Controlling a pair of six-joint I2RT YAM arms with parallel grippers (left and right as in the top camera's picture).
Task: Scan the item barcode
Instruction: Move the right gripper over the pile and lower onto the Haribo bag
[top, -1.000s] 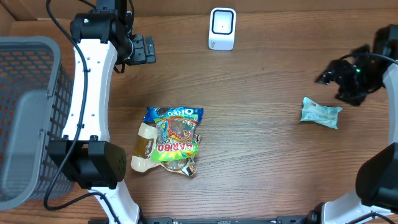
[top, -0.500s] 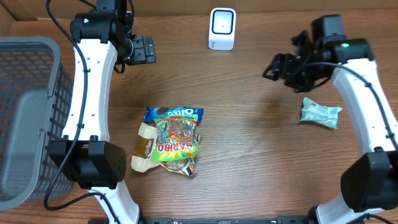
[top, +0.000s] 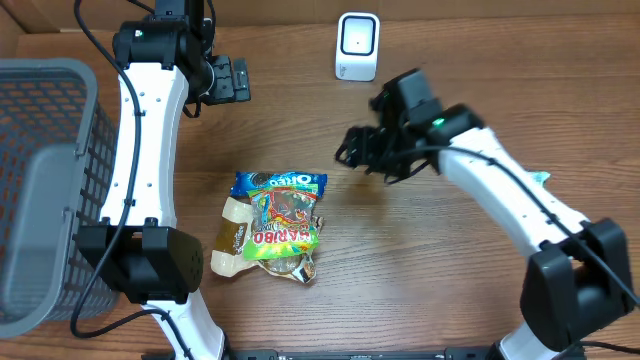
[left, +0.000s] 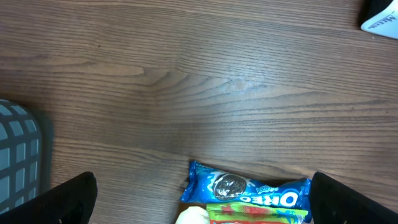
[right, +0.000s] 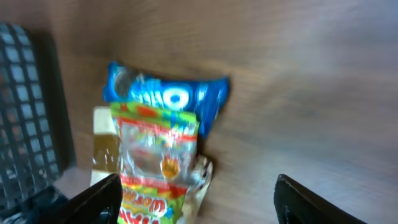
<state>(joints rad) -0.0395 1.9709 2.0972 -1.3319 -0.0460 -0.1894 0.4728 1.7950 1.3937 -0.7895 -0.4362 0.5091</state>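
Observation:
A heap of snack packs lies left of the table's centre: a blue Oreo pack (top: 280, 182) at the back, a green Haribo bag (top: 283, 228) over it, and a beige pack (top: 230, 235) at its left. The white scanner (top: 357, 45) stands at the back edge. My right gripper (top: 352, 152) hovers open just right of the Oreo pack (right: 165, 96) and holds nothing; its wrist view (right: 208, 202) looks down on the Haribo bag (right: 155, 155). My left gripper (top: 228, 80) is open and empty at the back left, above the Oreo pack (left: 249, 188) in its own view (left: 202, 202).
A grey mesh basket (top: 40, 180) fills the left edge of the table. A teal packet (top: 541, 180) peeks out behind my right arm on the right side. A corner of the scanner (left: 380, 18) shows in the left wrist view.
My right arm has swung left, from beside the teal packet at the right edge to just right of the snack heap. The left arm has stayed still.

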